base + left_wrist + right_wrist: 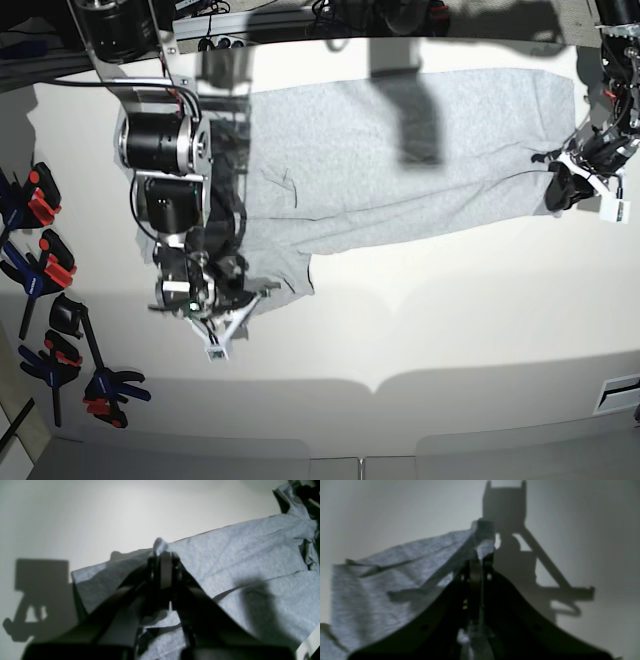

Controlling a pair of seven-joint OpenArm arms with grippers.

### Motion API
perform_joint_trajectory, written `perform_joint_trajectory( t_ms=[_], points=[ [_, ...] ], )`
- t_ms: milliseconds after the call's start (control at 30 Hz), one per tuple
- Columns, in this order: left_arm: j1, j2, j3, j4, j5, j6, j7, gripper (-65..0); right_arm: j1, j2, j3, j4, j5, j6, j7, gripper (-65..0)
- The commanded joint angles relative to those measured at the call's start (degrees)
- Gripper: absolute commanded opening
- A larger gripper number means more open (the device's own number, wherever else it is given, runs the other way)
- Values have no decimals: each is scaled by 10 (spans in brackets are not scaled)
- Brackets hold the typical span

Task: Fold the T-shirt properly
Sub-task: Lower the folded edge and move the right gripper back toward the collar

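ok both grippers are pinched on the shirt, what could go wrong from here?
1. The right gripper holds only a thin bunched tip of the T-shirt; that bit of fabric may slip out under tension.
2. The left gripper also grips just a small peak at the edge, so uneven pulls could skew the fold.
3. Fabric is bunched and creased near the left gripper in the base view, and could get folded in.

Right arm: black cylindrical motor housings with silver rims, stacked between silvery metal plates; red and black cables run along the upper link. Right gripper: black body, white V-shaped bracket. Left gripper: black, with a white block at its end.
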Motion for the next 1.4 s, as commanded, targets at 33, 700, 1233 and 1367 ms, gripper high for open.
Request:
perform_joint_trajectory(
  t_ms=[33, 700, 1233, 1367],
  points=[
    [-6, -11, -5, 10, -11, -4, -14, -650, 26, -5, 0, 46, 4, 26, -11, -650],
    [-6, -11, -5, 10, -11, -4, -14, -650, -361, 23, 2, 691, 118, 110, -151, -650],
    [-6, -11, -5, 10, -12, -4, -12, -650, -665, 26, 180, 902, 143, 110, -93, -650],
    [-6, -11, -5, 10, -12, -23, 21, -650, -664, 25, 179, 902, 144, 110, -93, -650]
  ],
)
